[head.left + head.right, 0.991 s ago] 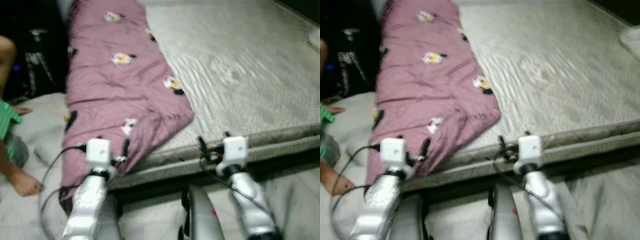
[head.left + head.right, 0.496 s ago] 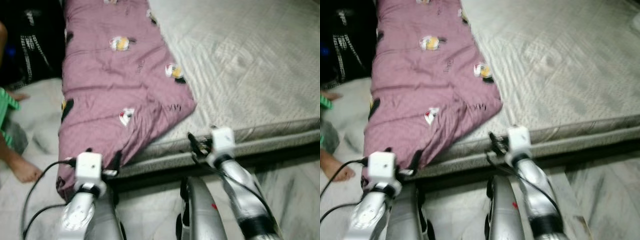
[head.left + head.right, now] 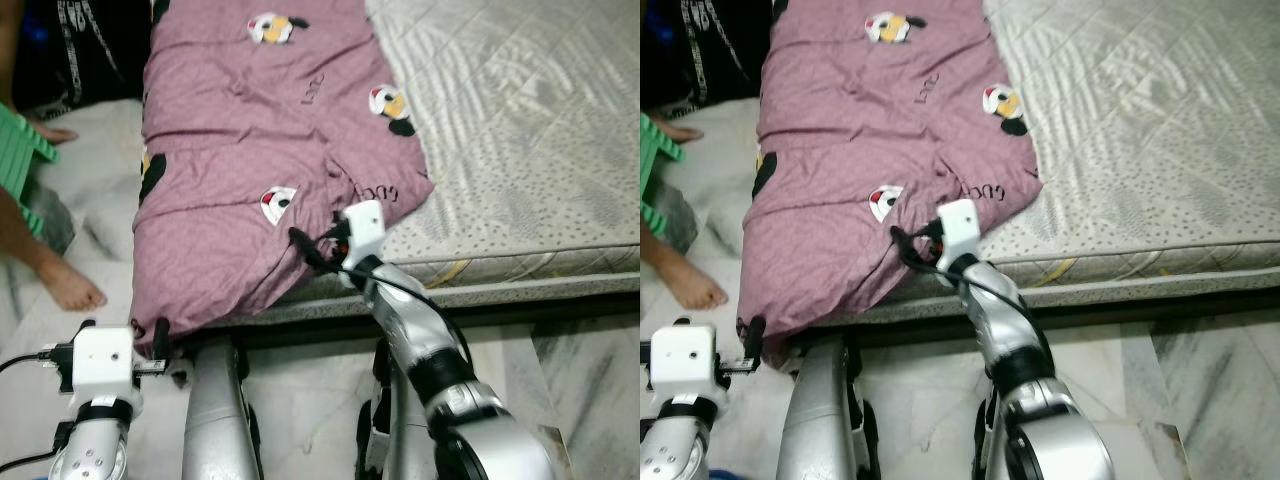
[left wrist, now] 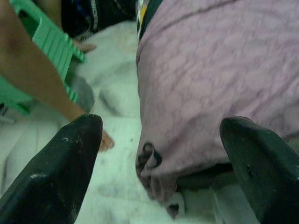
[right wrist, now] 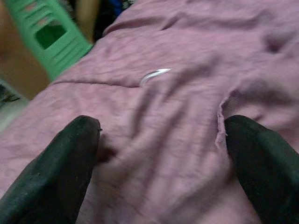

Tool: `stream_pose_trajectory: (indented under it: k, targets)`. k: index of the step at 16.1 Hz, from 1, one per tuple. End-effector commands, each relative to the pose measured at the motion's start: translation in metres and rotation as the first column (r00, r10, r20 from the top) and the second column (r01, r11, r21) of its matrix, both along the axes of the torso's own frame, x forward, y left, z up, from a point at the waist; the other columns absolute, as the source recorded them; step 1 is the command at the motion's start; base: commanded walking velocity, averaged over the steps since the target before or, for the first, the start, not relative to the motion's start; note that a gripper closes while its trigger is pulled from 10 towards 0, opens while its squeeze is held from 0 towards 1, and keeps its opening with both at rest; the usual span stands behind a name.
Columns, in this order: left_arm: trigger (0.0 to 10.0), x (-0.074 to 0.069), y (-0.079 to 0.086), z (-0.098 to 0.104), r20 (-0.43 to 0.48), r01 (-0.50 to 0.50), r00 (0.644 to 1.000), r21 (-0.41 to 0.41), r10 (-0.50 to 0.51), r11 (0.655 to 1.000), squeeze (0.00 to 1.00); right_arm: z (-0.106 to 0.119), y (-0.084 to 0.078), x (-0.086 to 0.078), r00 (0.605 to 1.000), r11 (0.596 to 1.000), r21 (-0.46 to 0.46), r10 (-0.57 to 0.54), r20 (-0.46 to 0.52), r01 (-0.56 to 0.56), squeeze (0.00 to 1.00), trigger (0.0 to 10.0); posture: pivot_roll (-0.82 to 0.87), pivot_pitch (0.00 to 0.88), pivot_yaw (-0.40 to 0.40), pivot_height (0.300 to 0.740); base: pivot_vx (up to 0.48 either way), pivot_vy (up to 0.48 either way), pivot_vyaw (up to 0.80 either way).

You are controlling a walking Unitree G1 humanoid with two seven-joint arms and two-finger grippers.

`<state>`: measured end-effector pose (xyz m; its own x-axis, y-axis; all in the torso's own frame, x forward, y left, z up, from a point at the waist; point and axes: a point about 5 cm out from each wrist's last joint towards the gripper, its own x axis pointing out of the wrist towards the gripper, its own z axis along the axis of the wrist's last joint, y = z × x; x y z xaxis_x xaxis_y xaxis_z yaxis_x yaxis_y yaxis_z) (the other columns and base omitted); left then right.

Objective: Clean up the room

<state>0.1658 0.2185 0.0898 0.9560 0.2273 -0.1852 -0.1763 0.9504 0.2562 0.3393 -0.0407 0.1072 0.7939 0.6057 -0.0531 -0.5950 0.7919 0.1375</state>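
Lying lengthwise along the left side of the mattress (image 3: 540, 150), the mauve blanket (image 3: 250, 150) runs its long axis from the far end of the bed toward the robot, its near end spilling over the mattress edge and hanging down toward the pale floor (image 3: 300, 400). It is printed with small cartoon figures and wrinkled across the middle.

At the far left, a person's bare foot (image 3: 70, 290) rests on the floor beside a green plastic stool (image 3: 25, 160).

The left gripper (image 4: 163, 154) hangs low, just off the blanket's drooping corner; its two black fingers (image 4: 74, 163) are spread wide apart with nothing between them, the hanging hem seen in the gap but apart from both tips.

Further right, the right gripper (image 5: 163, 154) reaches over the blanket near the mattress edge, close to its near right corner. Its fingers (image 5: 70, 163) are also spread wide, resting on or just above the wrinkled cloth; whether they press into it cannot be told. No fold is pinched between them.
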Motion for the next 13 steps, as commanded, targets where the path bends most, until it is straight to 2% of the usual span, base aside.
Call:
stream_pose_trajectory:
  k: [1,3,4,6,7,8,9,10,11,13]
  targets:
    - [10.0,-0.002,-0.002,0.004,-0.007,0.001,1.0,0.003,-0.001,1.0,0.0,0.005,0.016,0.001,0.999,0.999,0.028,0.042,-0.015,-0.042,0.0,10.0,0.26,0.324,-0.004,0.567,0.0,0.0,0.0]
    - [10.0,0.001,-0.005,0.006,-0.003,0.014,1.0,-0.007,-0.014,1.0,0.0,0.006,0.023,0.004,0.999,1.0,0.019,0.023,-0.039,-0.022,0.0,10.0,0.26,0.322,-0.002,0.567,0.0,0.0,0.0]
    - [10.0,0.002,-0.006,0.007,-0.003,0.022,1.0,-0.009,-0.022,1.0,0.0,-0.001,0.022,0.005,0.997,0.998,-0.047,-0.045,-0.06,0.042,0.0,10.0,0.26,0.32,-0.002,0.567,0.0,0.0,0.0]
    - [10.0,0.003,-0.006,0.007,-0.007,0.022,1.0,-0.009,-0.022,1.0,0.0,-0.015,0.01,0.006,0.979,0.986,-0.077,-0.154,-0.136,0.145,0.0,10.0,0.25,0.318,-0.003,0.567,0.0,0.0,0.0]
    - [10.0,0.005,-0.006,0.007,-0.009,0.023,1.0,-0.013,-0.023,1.0,0.0,-0.023,0.0,0.005,0.968,0.978,-0.098,-0.195,-0.157,0.181,0.0,5.2,0.24,0.315,-0.007,0.567,0.0,0.0,0.0]
    - [10.0,0.006,-0.007,0.007,-0.01,0.024,1.0,-0.016,-0.024,1.0,0.0,-0.029,-0.008,0.003,0.959,0.969,-0.13,-0.231,-0.165,0.211,0.0,4.9,0.24,0.315,-0.008,0.567,0.0,0.0,0.0]
    - [10.0,0.007,-0.009,0.006,-0.011,0.028,1.0,-0.02,-0.028,0.999,0.0,-0.038,-0.021,0.003,0.933,0.947,-0.17,-0.303,-0.194,0.272,0.0,9.1,0.23,0.312,-0.009,0.567,0.0,0.0,0.0]
    - [10.0,0.008,-0.01,0.005,-0.012,0.032,0.999,-0.024,-0.032,0.999,0.0,-0.045,-0.035,0.002,0.899,0.923,-0.189,-0.374,-0.228,0.336,0.0,9.9,0.23,0.309,-0.012,0.567,0.0,0.0,0.0]
    - [10.0,0.009,-0.011,0.004,-0.012,0.035,0.999,-0.029,-0.036,0.999,0.0,-0.048,-0.052,0.0,0.864,0.896,-0.188,-0.439,-0.245,0.402,0.0,9.2,0.22,0.307,-0.013,0.567,0.0,0.0,0.0]
    - [10.0,0.01,-0.013,0.004,-0.008,0.037,0.999,-0.036,-0.037,0.999,0.0,-0.055,-0.08,-0.011,0.821,0.857,-0.2,-0.513,-0.253,0.474,0.0,9.6,0.21,0.301,-0.017,0.567,0.0,0.0,0.0]
